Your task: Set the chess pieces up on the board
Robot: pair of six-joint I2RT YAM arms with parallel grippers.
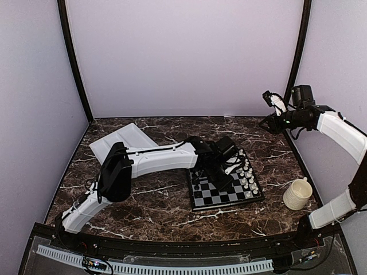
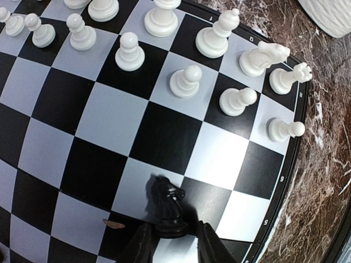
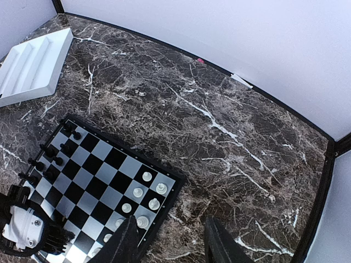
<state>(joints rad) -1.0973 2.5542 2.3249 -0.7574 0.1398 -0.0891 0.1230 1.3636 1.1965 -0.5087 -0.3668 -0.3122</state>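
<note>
Desk (image 1: 155, 200): dark brown marble look, white veins, glossy. Board (image 1: 221, 197): small square, black and pale-grey checks, thin black rim with small white marks, lying flat right of centre. The left arm (image 1: 160, 160), white shell with black joints, reaches across over it.

Left wrist view only: a glossy black knight (image 2: 167, 203) lies on its side near the board's edge. Its round base sits between the dark fingers of the left pincer (image 2: 175, 240). The jaws are narrow and close on both sides of the base; can't tell whether they press it. Same view: white pieces (image 2: 185, 82), smooth plastic with round bases, in two rows along the far side.

Right wrist view: most of the board at once, with tiny black pieces (image 3: 52, 156) bunched along the side opposite the white ones. The right pincer (image 3: 173, 244) is held high off to the right, fingers wide apart, gripping nothing.

Tray (image 3: 33, 63): white rectangular plastic with stepped ribs inside, at the far left of the desk, well apart from the board. Mug (image 1: 297, 193): cream, ribbed, with a handle, on the desk near the board's right side; contents can't be made out.
</note>
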